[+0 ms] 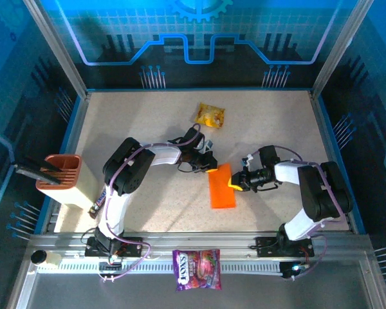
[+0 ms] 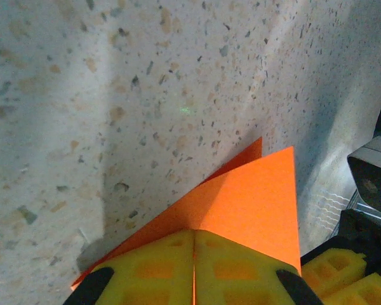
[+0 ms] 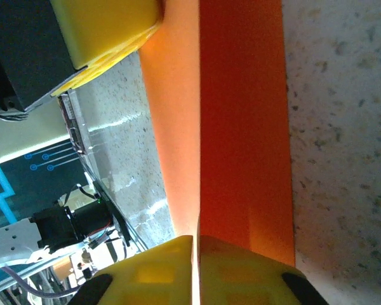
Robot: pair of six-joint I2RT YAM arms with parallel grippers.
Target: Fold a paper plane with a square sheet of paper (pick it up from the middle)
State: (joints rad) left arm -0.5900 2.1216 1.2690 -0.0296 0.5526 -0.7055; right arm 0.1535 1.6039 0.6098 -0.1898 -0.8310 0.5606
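Overhead, left pincer (image 1: 210, 169), right pincer (image 1: 233, 183) both clenching orange sheet (image 1: 222, 193), wrist views reveal layers.

Light falls evenly from overhead onto the table (image 1: 148, 129), which looks bright and pale, while the walls around it glow blue and tint its far edge. From above everything is sharp, and the arms throw only soft, short shadows. Down by the left wrist, broad dim bands cross the speckled surface with a brighter strip between them, and the yellow pads (image 2: 241, 273) up close are blurred. By the right wrist, the sheet of paper (image 3: 241, 127) splits into a glowing half and a deeper shaded half, with a white streak of glare on the table beside it.
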